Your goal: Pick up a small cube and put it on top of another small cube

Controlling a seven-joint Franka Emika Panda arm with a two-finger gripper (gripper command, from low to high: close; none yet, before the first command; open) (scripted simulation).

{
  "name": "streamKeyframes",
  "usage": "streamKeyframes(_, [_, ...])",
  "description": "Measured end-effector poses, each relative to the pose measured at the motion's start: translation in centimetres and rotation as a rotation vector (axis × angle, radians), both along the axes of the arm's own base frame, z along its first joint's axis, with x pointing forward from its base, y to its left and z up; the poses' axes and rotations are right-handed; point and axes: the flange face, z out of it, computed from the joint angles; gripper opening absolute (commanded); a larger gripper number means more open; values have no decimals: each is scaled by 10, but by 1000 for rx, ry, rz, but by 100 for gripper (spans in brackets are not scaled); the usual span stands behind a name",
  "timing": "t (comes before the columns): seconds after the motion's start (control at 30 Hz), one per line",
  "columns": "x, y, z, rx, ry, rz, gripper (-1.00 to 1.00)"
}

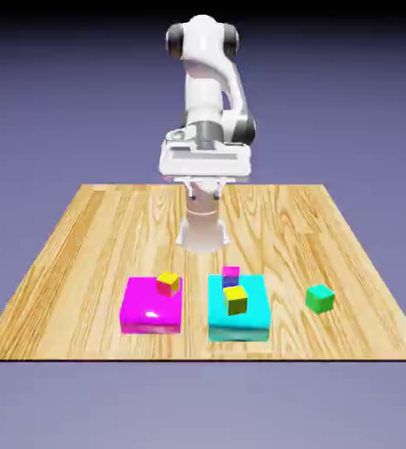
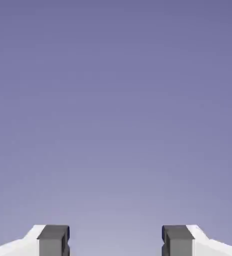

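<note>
Green cube [image 1: 320, 299], one of four candidates, sits on the wooden table [image 1: 285, 237] to the exterior view's right of the cyan block [image 1: 238, 334]. Yellow cube [image 1: 235, 301] and magenta-topped cube [image 1: 231, 276] appear to rest on that block; orange-yellow cube [image 1: 167, 284] is on the magenta block [image 1: 152, 324], to its exterior view's left. The gripper [image 1: 203, 191] hangs beyond and above the cyan block. I judge the approach is in hand: choose a cube, swing over it, point down and descend.

Hand view: fingertips spread wide, nothing between them, only backdrop ahead; re-aiming must precede any grasp.
</note>
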Motion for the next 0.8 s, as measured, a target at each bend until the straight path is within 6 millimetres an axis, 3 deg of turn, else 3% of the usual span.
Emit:
streamKeyframes(0.2, [37, 72, -51, -26, 253, 92, 0])
streamKeyframes(0.37, [50, 138, -101, -62, 461, 163, 0])
streamKeyframes(0.6, [39, 233, -177, -137, 743, 255, 0])
streamKeyframes(0.8, [5, 307, -241, -220, 975, 321, 0])
